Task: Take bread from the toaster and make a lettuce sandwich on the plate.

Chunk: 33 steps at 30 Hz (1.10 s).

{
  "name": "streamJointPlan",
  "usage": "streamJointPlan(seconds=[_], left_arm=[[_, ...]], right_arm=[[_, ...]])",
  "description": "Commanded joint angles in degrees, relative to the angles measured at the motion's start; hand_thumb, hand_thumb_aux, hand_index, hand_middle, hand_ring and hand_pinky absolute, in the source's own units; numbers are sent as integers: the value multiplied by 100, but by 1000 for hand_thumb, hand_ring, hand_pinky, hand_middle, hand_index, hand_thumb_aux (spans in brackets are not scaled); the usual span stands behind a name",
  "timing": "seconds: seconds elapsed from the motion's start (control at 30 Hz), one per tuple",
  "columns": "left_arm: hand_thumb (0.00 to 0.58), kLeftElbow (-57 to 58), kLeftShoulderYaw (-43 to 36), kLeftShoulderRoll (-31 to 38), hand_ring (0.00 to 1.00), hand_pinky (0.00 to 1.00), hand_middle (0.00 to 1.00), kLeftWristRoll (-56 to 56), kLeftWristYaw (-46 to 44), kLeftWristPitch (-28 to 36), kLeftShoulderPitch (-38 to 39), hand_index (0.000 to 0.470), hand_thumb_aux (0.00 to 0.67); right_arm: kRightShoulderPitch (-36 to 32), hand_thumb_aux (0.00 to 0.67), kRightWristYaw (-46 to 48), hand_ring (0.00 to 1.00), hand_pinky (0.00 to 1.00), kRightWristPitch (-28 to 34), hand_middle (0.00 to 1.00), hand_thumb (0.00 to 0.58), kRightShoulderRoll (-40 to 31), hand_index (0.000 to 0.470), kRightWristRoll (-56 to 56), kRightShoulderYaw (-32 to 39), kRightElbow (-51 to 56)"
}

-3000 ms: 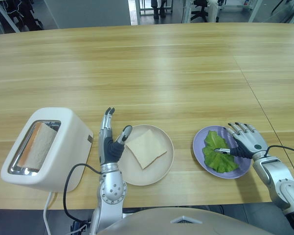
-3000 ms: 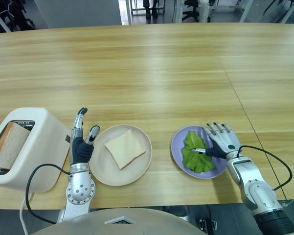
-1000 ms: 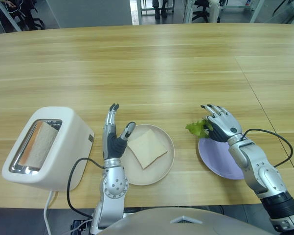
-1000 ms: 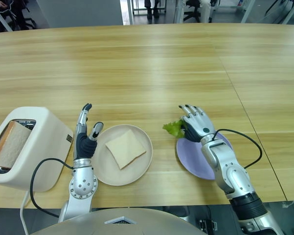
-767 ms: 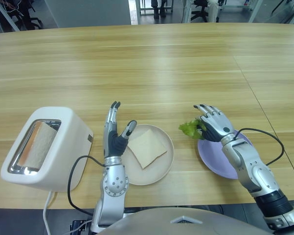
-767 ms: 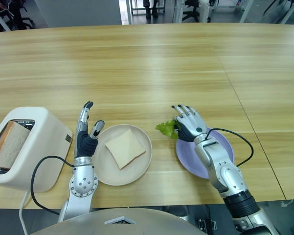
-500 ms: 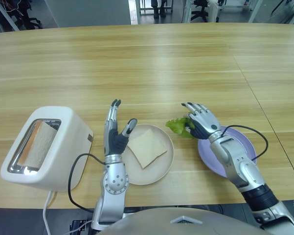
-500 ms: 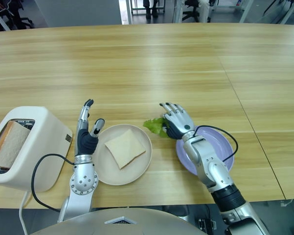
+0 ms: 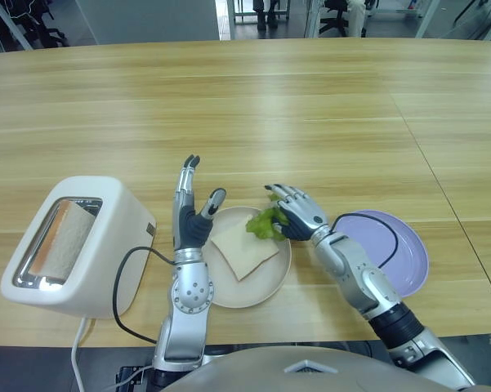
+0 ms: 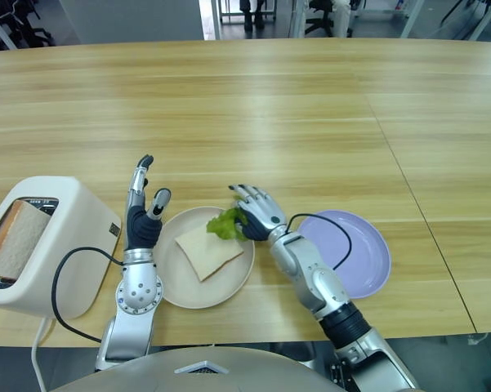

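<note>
A slice of bread [image 9: 243, 248] lies on the beige plate [image 9: 229, 290] in front of me. My right hand [image 9: 301, 217] holds a green lettuce leaf [image 9: 265, 224] over the plate's right rim, just above the slice's far corner. At the plate's left edge my left hand [image 9: 191, 216] stands upright and open, holding nothing. A cream toaster [image 9: 73, 245] sits at the left with another slice of bread [image 9: 60, 241] standing in its slot.
A bare purple plate [image 9: 400, 260] lies to the right of the beige one. My left hand's black cable [image 9: 124, 278] loops past my left forearm to the table's near edge. The far half of the wooden table [image 9: 253, 106] is free room.
My right hand lifted the lettuce off the purple plate and carried it left to the beige plate's right rim. The left hand stayed upright beside the plate.
</note>
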Motion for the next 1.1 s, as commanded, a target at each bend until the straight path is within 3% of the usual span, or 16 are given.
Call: streamJointPlan(seconds=[0.03,0.7,1.1], left_arm=[[0,283,10,33,0,0,0,-87,-27,-38,-116,0,0],[0,338,48,48,0,0,0,-182,-86,-65,-462,0,0],[0,265,-4,35,0,0,0,-147,-159,-33,-360,0,0]], right_arm=[[-9,670,74,0,0,26,0,580,90,460,-71,208,-184],[294,670,597,0,0,70,0,580,179,460,-245,856,-677],[308,670,496,0,0,74,0,580,231,460,112,835,51]])
